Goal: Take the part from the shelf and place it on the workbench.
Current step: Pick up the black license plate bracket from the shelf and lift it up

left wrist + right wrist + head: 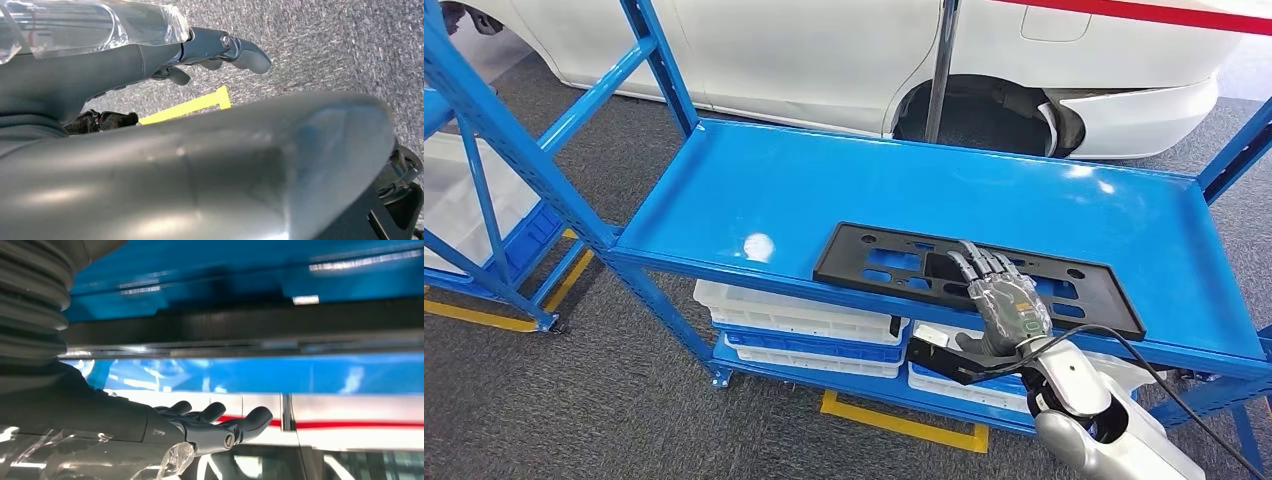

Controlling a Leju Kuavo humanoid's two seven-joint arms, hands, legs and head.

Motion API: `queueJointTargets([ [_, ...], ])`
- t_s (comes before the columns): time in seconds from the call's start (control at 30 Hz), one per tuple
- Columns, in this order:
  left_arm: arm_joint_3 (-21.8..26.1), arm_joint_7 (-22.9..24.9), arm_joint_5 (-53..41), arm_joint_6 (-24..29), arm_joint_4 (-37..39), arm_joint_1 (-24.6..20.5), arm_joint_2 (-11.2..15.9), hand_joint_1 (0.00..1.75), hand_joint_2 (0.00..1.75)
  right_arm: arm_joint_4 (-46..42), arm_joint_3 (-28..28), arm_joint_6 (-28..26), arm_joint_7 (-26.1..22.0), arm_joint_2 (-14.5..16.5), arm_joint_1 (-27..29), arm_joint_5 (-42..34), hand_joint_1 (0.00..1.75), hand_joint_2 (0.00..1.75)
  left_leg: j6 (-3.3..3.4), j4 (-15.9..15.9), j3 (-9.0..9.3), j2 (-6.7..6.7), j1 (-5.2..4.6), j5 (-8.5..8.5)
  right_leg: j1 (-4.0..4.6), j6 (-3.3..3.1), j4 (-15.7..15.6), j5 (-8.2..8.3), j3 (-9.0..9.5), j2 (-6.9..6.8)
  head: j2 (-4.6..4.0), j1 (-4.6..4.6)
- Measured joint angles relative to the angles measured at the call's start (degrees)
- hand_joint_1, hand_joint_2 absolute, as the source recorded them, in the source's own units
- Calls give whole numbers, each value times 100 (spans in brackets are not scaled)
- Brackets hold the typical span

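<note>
The part [884, 262] is a long flat black plastic frame with cut-outs, lying near the front edge of the blue shelf [824, 180]. My right hand [1007, 300] reaches over its right half, fingers stretched out flat across the top of the frame and the thumb lower, by the shelf's front lip. In the right wrist view the fingers [215, 425] are straight and apart from the part's dark edge [250, 322]. My left hand [210, 47] hangs over the grey carpet with its fingers loosely spread, holding nothing.
White and blue trays [794, 315] are stacked on the lower level under the shelf. A white car [824, 50] stands close behind the rack. A second blue rack [484, 180] is at the left. Yellow tape [904, 425] marks the carpet.
</note>
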Motion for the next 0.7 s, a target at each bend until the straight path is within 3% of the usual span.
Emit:
queueJointTargets([
  [0.13, 0, -3, 27, -1, 0, 0, 0, 0, 0, 68, 31, 134, 64, 0, -79, -128, 0, 175, -157, -6, -1, -1, 23, -2, 16, -11, 4, -6, -2, -1, 0, 0],
  [0.2, 0, -9, 26, 2, 0, 0, 0, 0, 0, 104, 57, 188, 85, 0, -124, -187, 0, 175, -183, -6, -3, -1, 27, -4, 18, -13, 4, -6, -1, -1, 0, 0],
  [0.57, 0, -30, 48, 13, 0, 1, 2, 0, 0, 240, 210, 355, 152, 1, -240, -421, 0, 175, -175, 14, -14, -2, -18, -12, -33, 7, -6, 5, 1, -10, 0, 1],
  [0.7, 0, -69, 48, 21, 0, 1, 2, 0, 0, 256, 250, 354, 161, 2, -272, -419, 0, 175, -38, -156, 71, -1, -21, 62, -51, 98, -82, 34, 33, -18, 0, 2],
])
